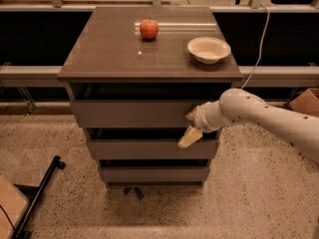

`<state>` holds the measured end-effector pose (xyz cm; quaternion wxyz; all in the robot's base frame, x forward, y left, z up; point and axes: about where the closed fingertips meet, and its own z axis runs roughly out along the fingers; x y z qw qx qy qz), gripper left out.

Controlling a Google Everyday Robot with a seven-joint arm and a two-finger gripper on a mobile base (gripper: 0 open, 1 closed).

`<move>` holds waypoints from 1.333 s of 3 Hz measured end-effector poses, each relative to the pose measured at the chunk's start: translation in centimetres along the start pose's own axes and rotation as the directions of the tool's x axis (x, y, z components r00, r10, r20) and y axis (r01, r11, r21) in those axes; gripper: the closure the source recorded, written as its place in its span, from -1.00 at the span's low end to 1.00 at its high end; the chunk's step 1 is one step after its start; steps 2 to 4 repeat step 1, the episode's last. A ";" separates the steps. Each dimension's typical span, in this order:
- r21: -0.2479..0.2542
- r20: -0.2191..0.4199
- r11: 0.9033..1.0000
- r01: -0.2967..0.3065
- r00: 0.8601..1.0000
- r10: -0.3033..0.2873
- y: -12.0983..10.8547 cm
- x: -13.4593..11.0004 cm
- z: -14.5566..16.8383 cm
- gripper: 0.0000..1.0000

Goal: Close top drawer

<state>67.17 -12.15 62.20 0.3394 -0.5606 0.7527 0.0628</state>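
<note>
The top drawer (130, 114) is the uppermost grey front under the cabinet's brown top (114, 54). A dark gap shows above its front. My gripper (191, 126) is at the right end of that front, on the end of my white arm (259, 116) that reaches in from the right. Its fingers are spread: one fingertip (191, 115) lies against the drawer front and the other points down over the middle drawer (149, 149). It holds nothing.
A red apple (149, 29) and a pale bowl (209, 49) sit on the cabinet top. The bottom drawer front (153, 174) is below. A black stand leg (40, 195) lies on the floor at left, and a cardboard box (305, 101) is at right.
</note>
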 end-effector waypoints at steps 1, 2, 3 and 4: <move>0.000 0.000 1.000 0.000 1.000 0.000 0.1 0.1 -0.1 -1.00; 0.000 0.000 1.000 0.000 1.000 0.000 0.1 0.1 -0.1 -1.00; 0.000 0.000 1.000 0.000 1.000 0.000 0.1 0.1 -0.1 -1.00; 0.000 0.000 1.000 0.000 1.000 0.000 0.1 0.1 -0.1 -1.00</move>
